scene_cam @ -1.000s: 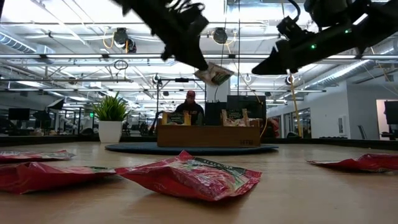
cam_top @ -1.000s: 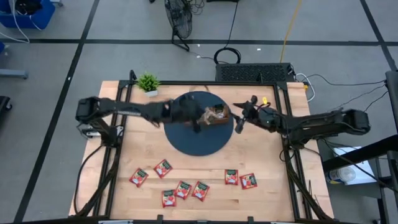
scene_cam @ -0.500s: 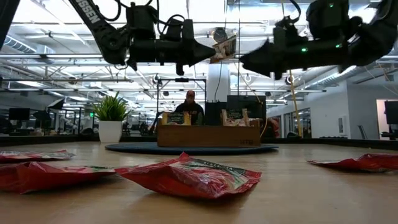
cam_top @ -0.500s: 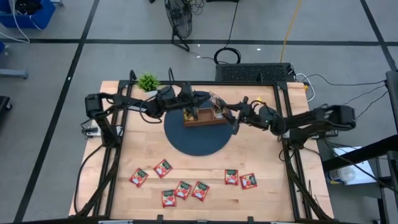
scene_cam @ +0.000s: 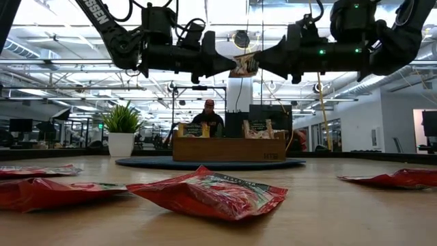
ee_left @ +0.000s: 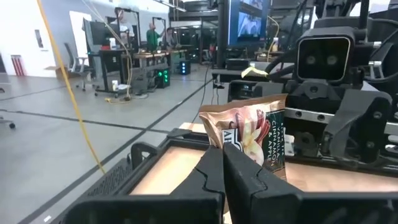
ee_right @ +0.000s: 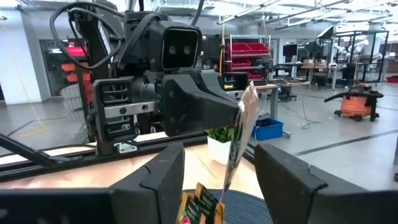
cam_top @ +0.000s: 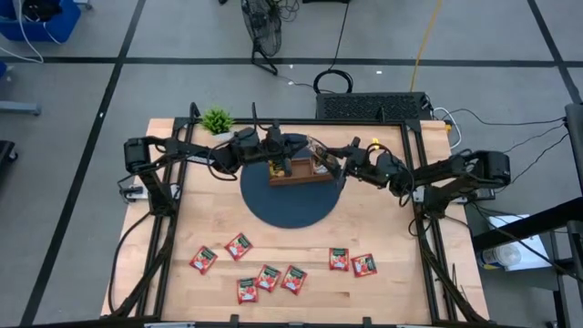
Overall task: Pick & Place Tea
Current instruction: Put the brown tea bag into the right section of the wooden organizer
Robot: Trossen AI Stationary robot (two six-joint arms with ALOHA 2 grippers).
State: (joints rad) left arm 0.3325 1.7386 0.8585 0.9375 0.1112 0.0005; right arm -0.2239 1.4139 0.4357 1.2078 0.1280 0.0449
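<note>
The table (cam_top: 383, 228) is filling the centre of the high view, carrying a dark round mat (cam_top: 291, 205) with the wooden tray (cam_top: 299, 175) sitting on the mat's upper part. Both arms are reaching in over the tray from either side and meeting above it.

The left end effector (scene_cam: 231, 65) is pinching shut on a brownish tea sachet (scene_cam: 244, 64), holding it in the air above the tray, top centre of the low view. The right end effector (scene_cam: 263, 60) is sitting just beside that sachet from the right, fingers spread wide on either side of it and not pressing it.

In the left wrist view the left end effector's closed fingertips (ee_left: 219, 163) are gripping the sachet's (ee_left: 252, 132) lower corner, with its printed face showing upright. The right wrist view is showing the same sachet (ee_right: 239, 134) edge-on, hanging between the two open right fingers (ee_right: 163, 174) with a gap on each side. The high view cannot show this gap; there the sachet is only a small blur where the arms meet.

Red sachets (cam_top: 267, 277) are lying flat in a loose row across the lower part of the table in the high view, well apart from both end effectors. The low view is showing one crumpled red sachet (scene_cam: 213, 193) close in the lower foreground.

A small potted plant (cam_top: 217, 121) is standing at the table's upper left. The low view is also showing a person (scene_cam: 207, 117) seated behind the tray, which the high view does not show.
</note>
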